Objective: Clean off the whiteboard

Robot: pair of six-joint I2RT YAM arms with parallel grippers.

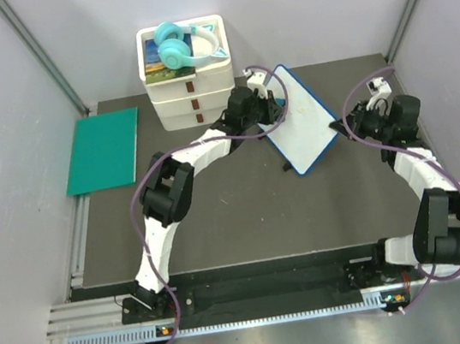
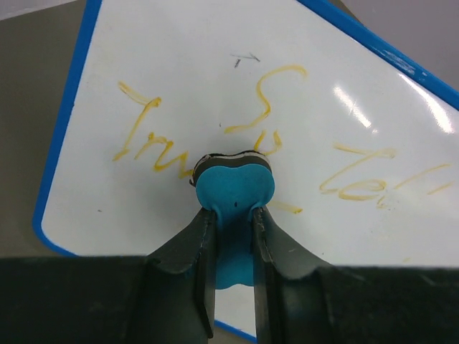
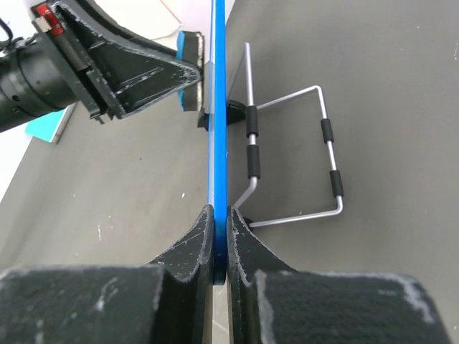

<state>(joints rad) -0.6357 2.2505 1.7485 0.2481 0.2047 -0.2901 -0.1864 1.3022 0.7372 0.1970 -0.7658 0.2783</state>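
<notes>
The whiteboard (image 1: 301,116) stands tilted on the dark table, blue-framed and propped on its wire stand (image 3: 324,147). Yellow-orange scribbles (image 2: 269,107) cover its face (image 2: 179,93). My left gripper (image 2: 231,215) is shut on a blue eraser (image 2: 235,188), whose dark pad presses against the board's middle, over the writing. In the top view that gripper (image 1: 267,103) sits at the board's left face. My right gripper (image 3: 219,216) is shut on the whiteboard's blue edge (image 3: 219,107), gripping it from the right side (image 1: 351,125).
Stacked white boxes (image 1: 188,83) with turquoise headphones (image 1: 179,46) on top stand at the back, just behind my left arm. A green flat mat (image 1: 104,149) lies at the far left. Grey walls close in on both sides.
</notes>
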